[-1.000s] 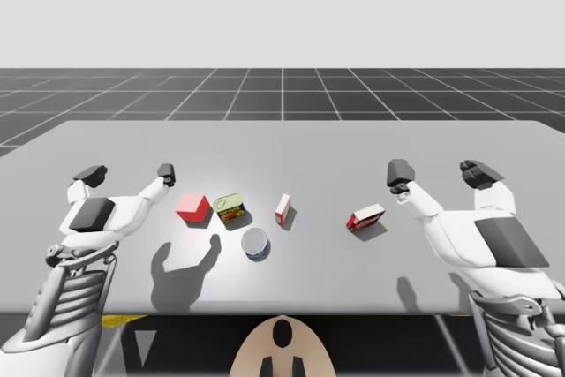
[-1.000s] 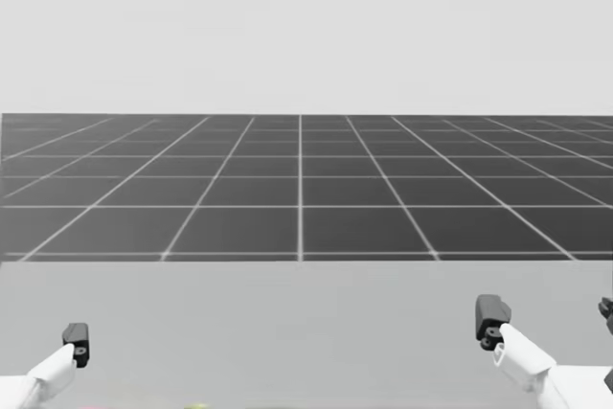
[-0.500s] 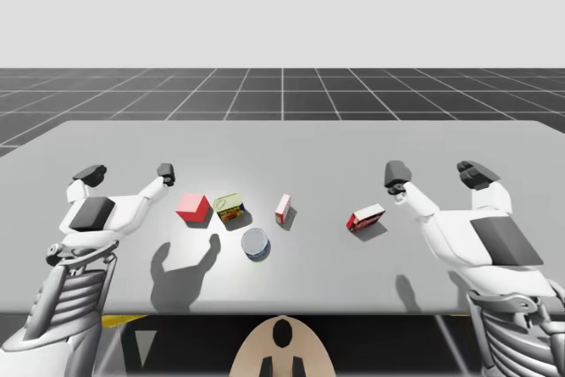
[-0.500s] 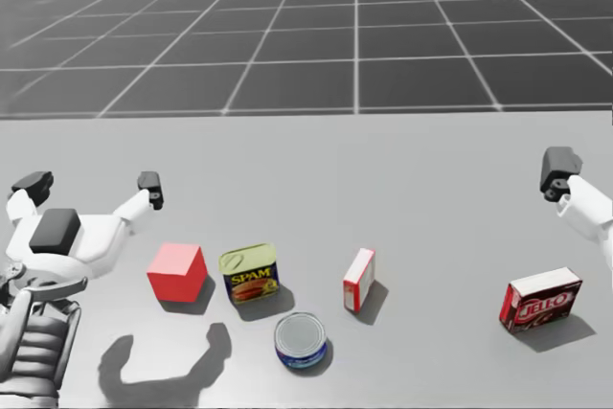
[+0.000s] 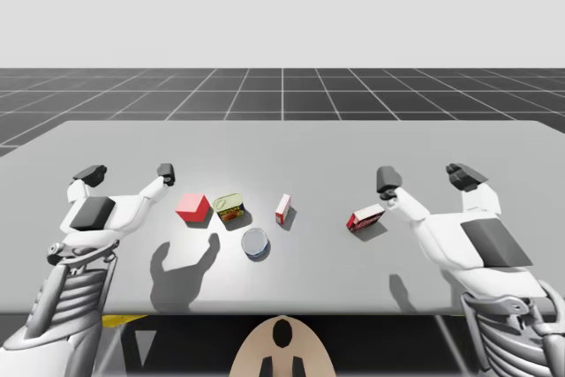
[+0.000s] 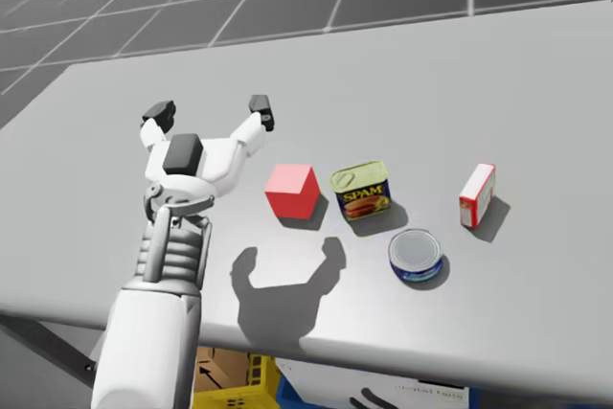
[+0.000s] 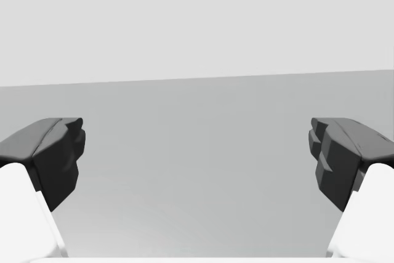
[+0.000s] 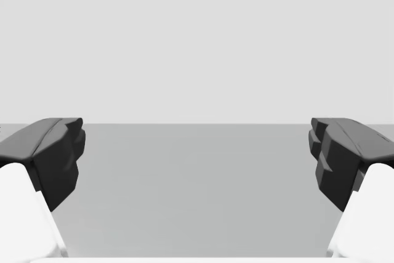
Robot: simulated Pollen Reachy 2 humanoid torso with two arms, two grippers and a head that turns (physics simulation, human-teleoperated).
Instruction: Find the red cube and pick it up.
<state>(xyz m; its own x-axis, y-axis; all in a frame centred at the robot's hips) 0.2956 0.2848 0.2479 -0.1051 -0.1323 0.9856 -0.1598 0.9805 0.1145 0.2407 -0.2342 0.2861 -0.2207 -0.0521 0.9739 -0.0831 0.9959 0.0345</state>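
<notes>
The red cube rests on the grey table, left of the middle. My left gripper hangs open above the table, just left of and behind the cube, with nothing between its fingers. On the right side my right gripper also stands open and empty, beside a red and white box; its fingers frame bare table.
Right of the cube stand a squat yellow-topped tin, a round blue can and a small upright white and red box. Under the table's near edge sits a yellow crate.
My head has turned down and to the left, bringing the cube and cans into sight. My right arm has drifted slightly left toward the red and white box. The left arm has not moved.
</notes>
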